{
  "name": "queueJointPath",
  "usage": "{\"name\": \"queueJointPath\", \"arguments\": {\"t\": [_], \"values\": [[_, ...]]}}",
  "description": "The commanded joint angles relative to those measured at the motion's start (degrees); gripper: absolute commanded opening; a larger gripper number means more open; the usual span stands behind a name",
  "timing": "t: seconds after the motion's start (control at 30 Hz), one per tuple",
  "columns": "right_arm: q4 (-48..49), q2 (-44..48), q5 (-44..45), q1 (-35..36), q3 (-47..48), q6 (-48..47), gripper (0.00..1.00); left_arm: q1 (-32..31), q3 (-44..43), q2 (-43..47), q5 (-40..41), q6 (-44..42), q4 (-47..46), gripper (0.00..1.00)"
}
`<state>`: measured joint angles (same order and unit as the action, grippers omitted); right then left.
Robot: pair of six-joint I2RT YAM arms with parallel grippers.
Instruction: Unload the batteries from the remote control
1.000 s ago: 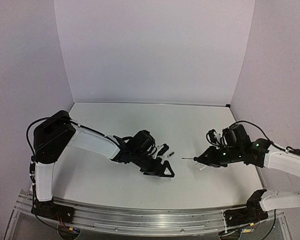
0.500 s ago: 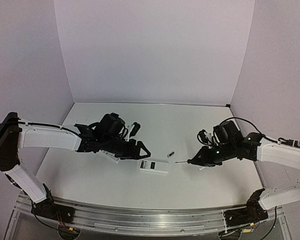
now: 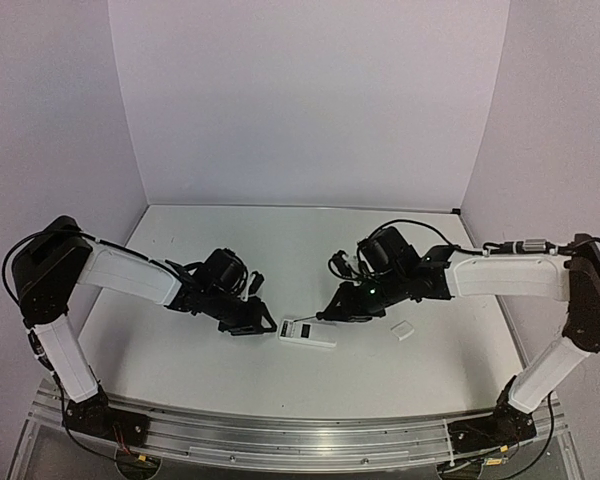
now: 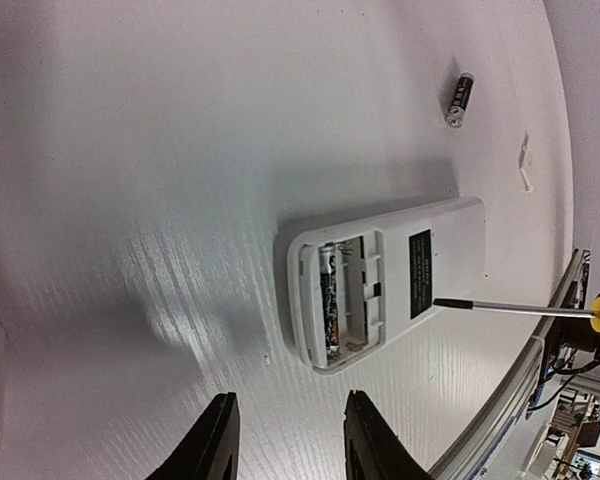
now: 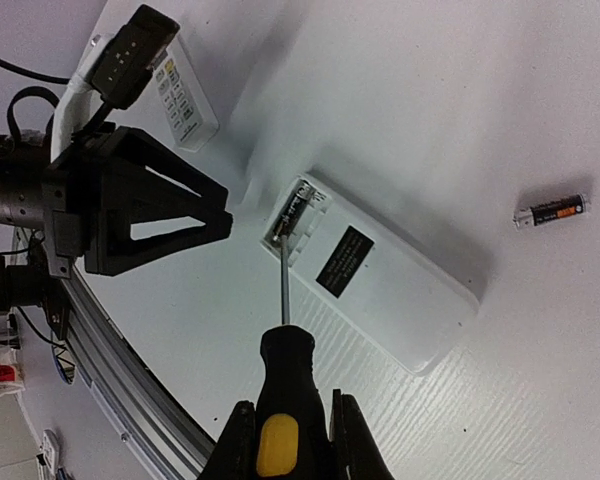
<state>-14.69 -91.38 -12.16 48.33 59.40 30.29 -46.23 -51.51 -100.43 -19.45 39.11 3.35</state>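
The remote control (image 3: 307,333) lies back-up on the table, its battery recess open. One battery (image 4: 328,300) still sits in the recess, and another battery (image 5: 550,211) lies loose on the table beyond the remote control (image 5: 390,290). My right gripper (image 5: 285,440) is shut on a black and yellow screwdriver (image 5: 283,270), whose tip rests at the recess end. My left gripper (image 4: 290,450) hovers just left of the remote control (image 4: 380,280), open, with nothing between its fingers.
A small white cover piece (image 3: 403,330) lies right of the remote control. A slimmer white remote with grey buttons (image 5: 185,100) lies behind the left gripper. The table's metal front rail (image 3: 300,440) runs close by.
My left gripper came off the remote control, drew back left, and its jaws narrowed. My right arm carried the screwdriver left until its tip reached the open recess.
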Motion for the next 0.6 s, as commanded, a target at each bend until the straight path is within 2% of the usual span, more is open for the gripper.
{"name": "queueJointPath", "arguments": {"t": [0.0, 0.57], "values": [[2.01, -3.55, 0.07, 1.47, 5.04, 0.68, 0.00, 0.83, -1.45, -1.16, 0.33, 0.35, -2.56, 0.34], [1.94, -4.81, 0.73, 2.02, 3.18, 2.61, 0.00, 0.88, -2.60, -5.37, -3.08, -0.84, -6.03, 0.31]]}}
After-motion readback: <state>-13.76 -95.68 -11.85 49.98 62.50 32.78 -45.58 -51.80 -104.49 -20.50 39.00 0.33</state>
